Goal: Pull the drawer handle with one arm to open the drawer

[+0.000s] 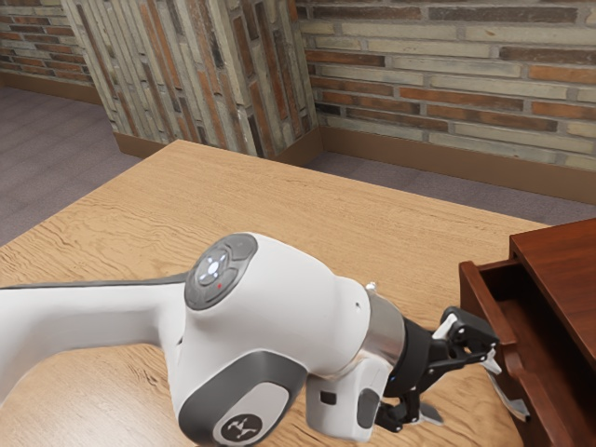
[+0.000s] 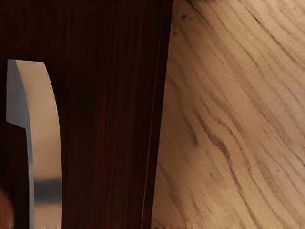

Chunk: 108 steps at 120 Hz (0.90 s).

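At the exterior view's right stands a dark red wooden cabinet point(image 1: 562, 264). Its drawer point(image 1: 479, 300) is pulled some way out, and its inside shows from above. A curved silver handle point(image 1: 509, 393) point(image 2: 44, 143) sits on the drawer front point(image 2: 105, 114). My black gripper point(image 1: 462, 386) hangs just in front of that drawer front, by the handle. Its fingers stand apart and it is open. The upper fingertip point(image 1: 486, 354) is close to the handle's top end. Whether it touches the handle I cannot tell.
The light wooden table point(image 1: 279, 205) point(image 2: 238, 124) runs under the arm and off toward the exterior view's left. A brick wall closes the back of the room. My white arm reaches over the near part of the table.
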### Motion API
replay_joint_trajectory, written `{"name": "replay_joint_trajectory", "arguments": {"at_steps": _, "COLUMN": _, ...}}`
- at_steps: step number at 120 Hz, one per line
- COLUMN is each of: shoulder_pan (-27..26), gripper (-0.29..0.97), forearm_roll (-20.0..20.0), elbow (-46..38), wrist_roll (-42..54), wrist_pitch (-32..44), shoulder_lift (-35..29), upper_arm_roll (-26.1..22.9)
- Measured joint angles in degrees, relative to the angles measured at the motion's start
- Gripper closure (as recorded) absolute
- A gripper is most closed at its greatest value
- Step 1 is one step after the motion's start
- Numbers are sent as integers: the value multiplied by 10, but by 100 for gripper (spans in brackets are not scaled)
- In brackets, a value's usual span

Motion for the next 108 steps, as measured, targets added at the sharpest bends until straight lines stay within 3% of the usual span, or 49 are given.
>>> {"name": "replay_joint_trajectory", "arguments": {"at_steps": 42, "shoulder_pan": 18, "gripper": -1, "forearm_roll": -8, "elbow": -37, "wrist_roll": -1, "wrist_pitch": 4, "shoulder_lift": -29, "upper_arm_roll": -17}}
{"name": "replay_joint_trajectory", "arguments": {"at_steps": 54, "shoulder_pan": 116, "gripper": 2, "forearm_roll": -7, "elbow": -51, "wrist_roll": -2, "wrist_pitch": 5, "shoulder_lift": -47, "upper_arm_roll": -113}}
{"name": "replay_joint_trajectory", "arguments": {"at_steps": 63, "shoulder_pan": 148, "gripper": 1, "forearm_roll": -6, "elbow": -61, "wrist_roll": -3, "wrist_pitch": 5, "shoulder_lift": -57, "upper_arm_roll": -143}}
{"name": "replay_joint_trajectory", "arguments": {"at_steps": 108, "shoulder_pan": 174, "gripper": 1, "forearm_roll": -6, "elbow": -99, "wrist_roll": -6, "wrist_pitch": 8, "shoulder_lift": -87, "upper_arm_roll": -164}}
